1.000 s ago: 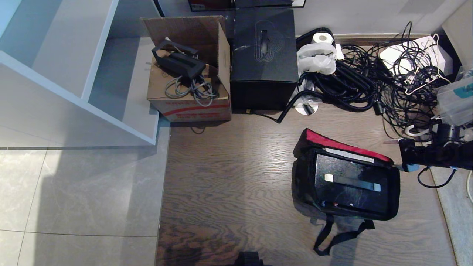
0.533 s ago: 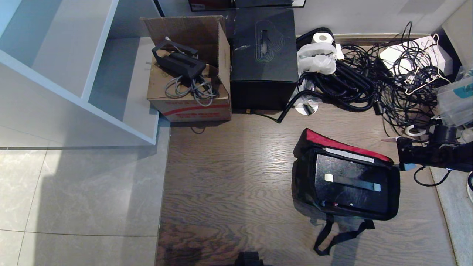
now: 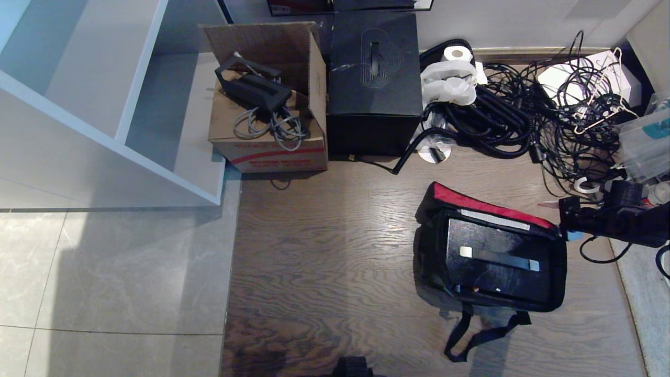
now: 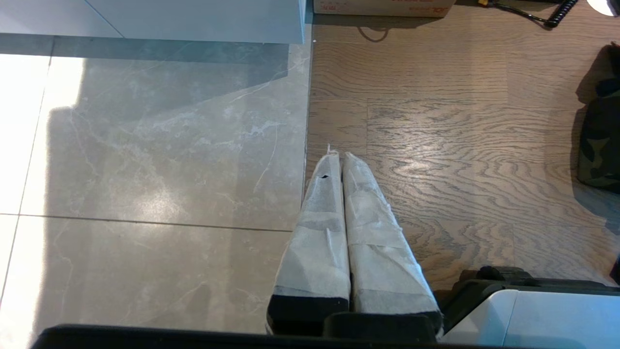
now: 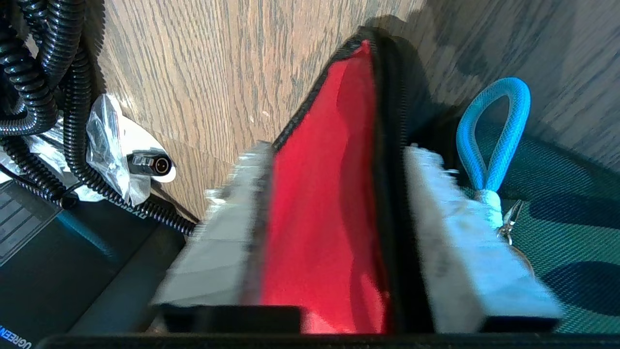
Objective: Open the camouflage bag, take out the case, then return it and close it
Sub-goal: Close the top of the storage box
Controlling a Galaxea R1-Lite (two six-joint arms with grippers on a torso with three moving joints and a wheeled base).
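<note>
Now straddling the red-lined lid [image 5: 329,203] of the camouflage bag [image 3: 489,262] on the floor, right gripper [image 5: 334,228] fingers [image 5: 465,242] apart on either face; case [image 3: 497,259] lying inside. Risking pinching only the lining, slipping off, snagging the blue loop [image 5: 494,131].
</note>
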